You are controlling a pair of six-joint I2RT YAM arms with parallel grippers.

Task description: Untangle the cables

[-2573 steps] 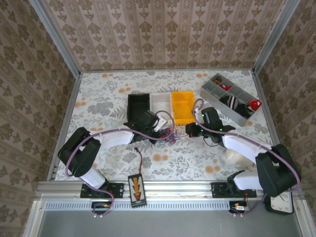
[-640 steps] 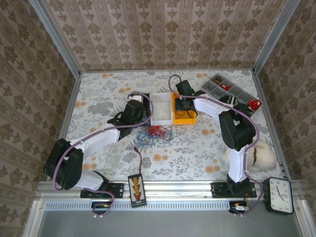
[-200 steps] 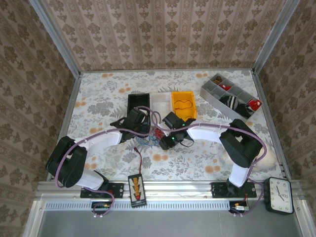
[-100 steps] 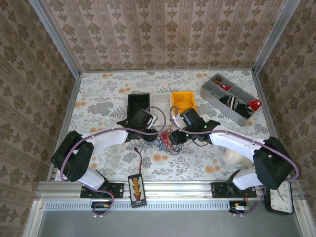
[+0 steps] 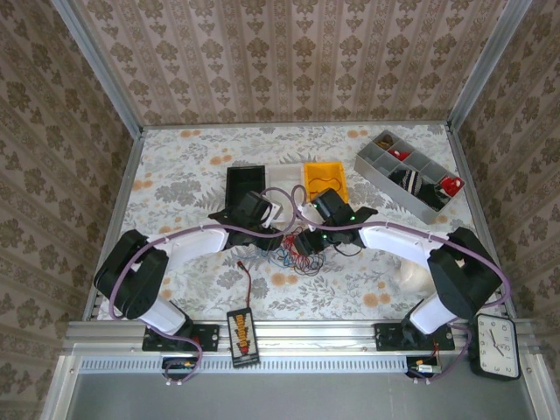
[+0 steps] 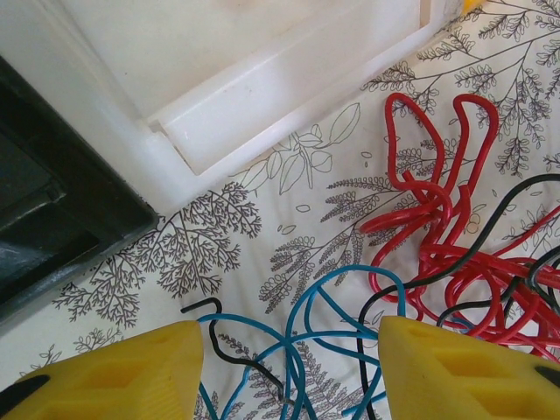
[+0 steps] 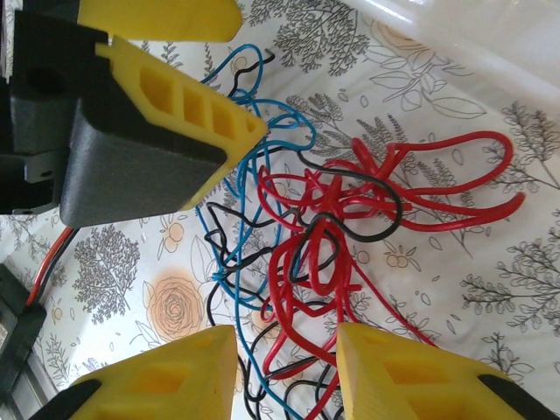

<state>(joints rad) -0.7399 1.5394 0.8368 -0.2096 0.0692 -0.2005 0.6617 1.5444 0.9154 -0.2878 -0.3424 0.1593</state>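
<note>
The cables lie in a tangled bunch of thin red, blue and black loops on the flowered table, in front of the bins. My left gripper hangs open over the bunch's left edge. Its yellow fingertips straddle blue loops and a black end, with the red cable to the right. My right gripper is open above the bunch from the right. Red loops lie between its fingertips, and the left gripper stands just beyond.
Behind the bunch stand a black bin, a white bin and a yellow bin. A grey divided tray is at the back right. A black-and-orange connector box sits at the near edge, and its red-black lead runs close by.
The right gripper came from over the yellow bin to the bunch, and in the last half second edged slightly left. The left gripper stays at the bunch's left edge.
</note>
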